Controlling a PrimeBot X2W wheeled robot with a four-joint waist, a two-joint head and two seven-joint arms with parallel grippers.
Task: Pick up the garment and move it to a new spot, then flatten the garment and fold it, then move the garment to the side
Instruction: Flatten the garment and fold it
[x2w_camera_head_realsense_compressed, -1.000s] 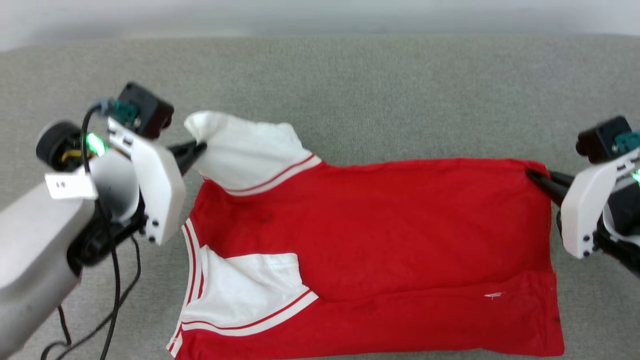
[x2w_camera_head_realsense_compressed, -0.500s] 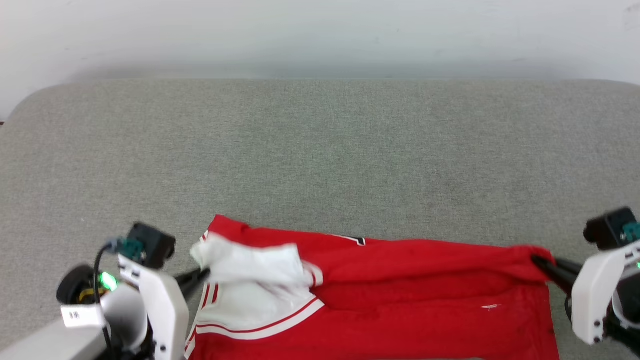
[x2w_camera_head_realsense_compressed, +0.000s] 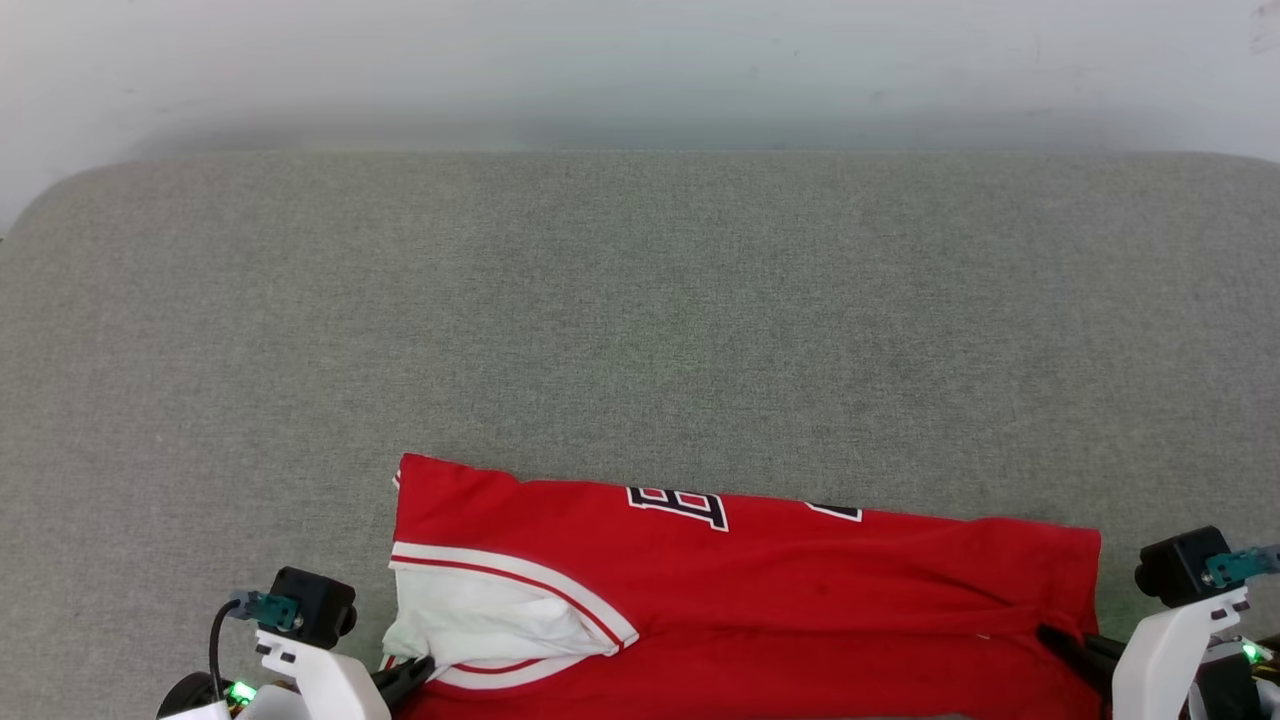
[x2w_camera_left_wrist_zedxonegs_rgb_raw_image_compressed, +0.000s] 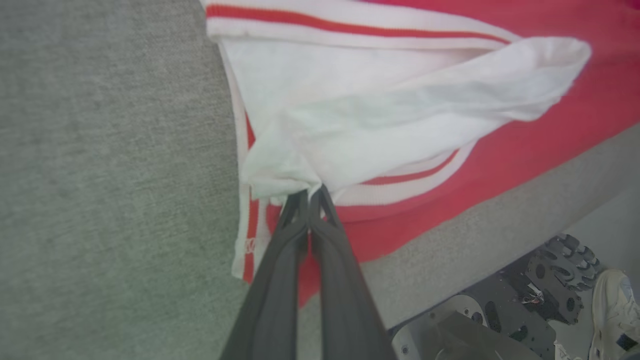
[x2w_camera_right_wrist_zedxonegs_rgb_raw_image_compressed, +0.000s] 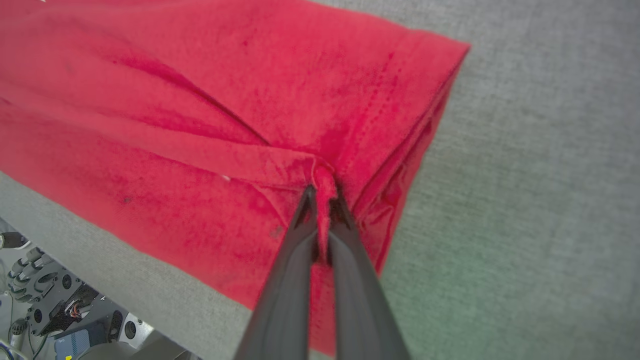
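The garment (x2w_camera_head_realsense_compressed: 760, 590) is a red jersey T-shirt lying folded lengthwise along the near edge of a grey cushioned surface (x2w_camera_head_realsense_compressed: 640, 300). Black white-outlined lettering (x2w_camera_head_realsense_compressed: 680, 503) peeks out along its far fold. My left gripper (x2w_camera_head_realsense_compressed: 408, 673) is shut on the white sleeve (x2w_camera_left_wrist_zedxonegs_rgb_raw_image_compressed: 380, 115), pinching its corner at the shirt's left end. My right gripper (x2w_camera_head_realsense_compressed: 1052, 640) is shut on a bunch of red hem fabric (x2w_camera_right_wrist_zedxonegs_rgb_raw_image_compressed: 324, 182) at the shirt's right end. In the left wrist view, red-white striped trim (x2w_camera_left_wrist_zedxonegs_rgb_raw_image_compressed: 350, 25) runs beside the sleeve.
The grey surface stretches wide beyond the shirt up to a pale wall (x2w_camera_head_realsense_compressed: 640, 60). Its near edge drops off just below the shirt, with the robot's base and wheels (x2w_camera_left_wrist_zedxonegs_rgb_raw_image_compressed: 525, 300) showing beneath. A person's shoe (x2w_camera_left_wrist_zedxonegs_rgb_raw_image_compressed: 617, 315) stands on the floor by the base.
Both grippers have drawn the far edge of the shirt toward the near edge, folding it over so the lettering side now shows. The head camera tilted up meanwhile.
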